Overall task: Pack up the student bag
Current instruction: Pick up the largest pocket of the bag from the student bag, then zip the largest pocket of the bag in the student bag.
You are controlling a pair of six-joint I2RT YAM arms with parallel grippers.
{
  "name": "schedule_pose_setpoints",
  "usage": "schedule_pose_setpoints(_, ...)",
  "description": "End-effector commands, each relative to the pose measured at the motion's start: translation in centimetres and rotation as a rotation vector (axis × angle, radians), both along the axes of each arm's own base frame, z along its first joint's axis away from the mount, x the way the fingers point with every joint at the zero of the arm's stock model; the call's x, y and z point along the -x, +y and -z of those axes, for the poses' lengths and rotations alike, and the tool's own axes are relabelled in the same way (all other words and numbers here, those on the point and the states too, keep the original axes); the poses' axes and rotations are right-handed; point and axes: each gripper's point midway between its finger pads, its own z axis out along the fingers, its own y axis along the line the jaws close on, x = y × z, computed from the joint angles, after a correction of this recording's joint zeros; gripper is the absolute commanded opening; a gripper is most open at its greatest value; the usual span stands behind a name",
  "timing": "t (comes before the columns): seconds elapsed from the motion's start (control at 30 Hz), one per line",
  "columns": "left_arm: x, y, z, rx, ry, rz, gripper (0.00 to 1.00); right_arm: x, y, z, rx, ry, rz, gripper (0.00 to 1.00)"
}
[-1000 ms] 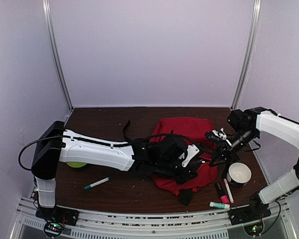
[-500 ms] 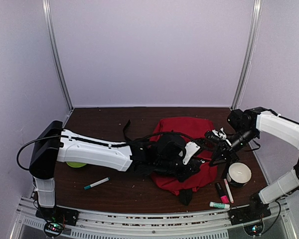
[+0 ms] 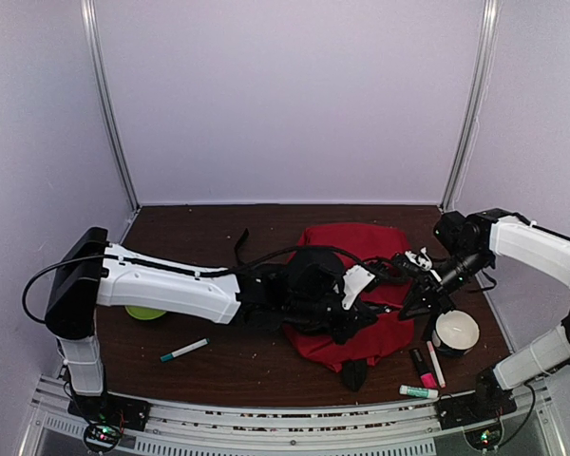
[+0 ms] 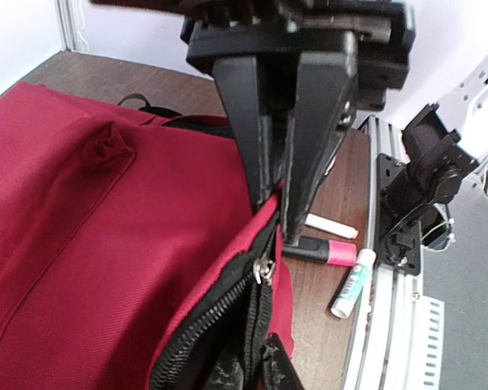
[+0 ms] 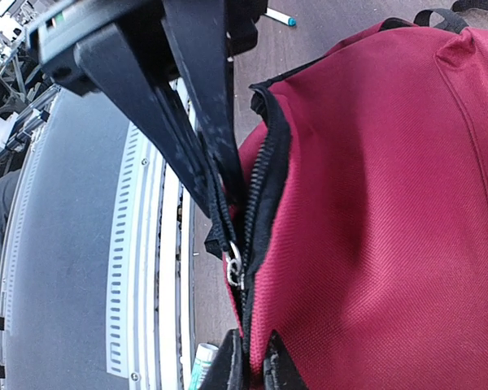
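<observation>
Stationery is lying nearest at right: a glue stick point(image 3: 418, 391), a pink highlighter point(image 3: 424, 367) and a white pen point(image 3: 436, 363), a white cup point(image 3: 455, 349) just behind, a green-capped marker point(image 3: 184, 350) far left. Beyond, the student bag point(image 3: 356, 242) is sitting right of centre, the left arm point(image 3: 171, 290) stretching across and hiding its near-left part from overhead. Only the wrist views are showing the grips: the left gripper point(image 4: 281, 227) is pinching the black zipper point(image 4: 220, 321) pull, the right gripper point(image 5: 226, 213) clamping the bag's red edge at the end of the zipper.

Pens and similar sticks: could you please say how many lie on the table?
4: a teal-tipped marker front left; a pink highlighter, white stick and green-capped tube front right. Others may be hidden.
</observation>
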Motion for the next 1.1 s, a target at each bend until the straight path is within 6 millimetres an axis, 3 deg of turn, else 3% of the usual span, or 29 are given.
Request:
schedule_pose_setpoints(0.0,0.4,-0.5,-4.7,0.134,-0.014,0.066,0.09,0.1,-0.2,-0.1,0.005,-0.032,0.014,0.09)
schedule_pose_setpoints(0.23,1.2,-2.3,-3.2,0.097,0.049,0.142,0.15,0.0,-0.1,-0.3,0.0,-0.035,0.017,0.09)
schedule_pose_setpoints(0.43,0.9,-2.6,-2.3,0.073,0.068,0.132,0.2,0.2,-0.2,-0.2,0.006,-0.032,0.017,0.09)
schedule_pose_setpoints(0.53,0.5,-2.6,-2.0,0.059,0.074,0.112,0.19,0.2,-0.2,-0.3,0.004,-0.035,0.016,0.09)
schedule_pose_setpoints(0.67,0.1,-2.3,-1.6,0.049,0.081,0.087,0.1,0.2,-0.2,-0.2,0.004,-0.031,0.016,0.09)
schedule_pose_setpoints(0.9,-1.1,0.6,-3.3,0.093,0.021,-0.031,0.0,-0.1,-0.6,0.2,0.025,-0.025,0.034,0.08)
schedule_pose_setpoints(0.97,-1.4,2.3,-2.8,0.076,0.011,-0.077,0.0,-1.0,-1.4,0.4,0.042,-0.033,0.083,0.01)
schedule_pose_setpoints(1.07,-1.7,4.5,-1.5,0.019,0.01,-0.128,0.0,-1.9,-2.9,0.8,0.063,-0.067,0.15,0.0)
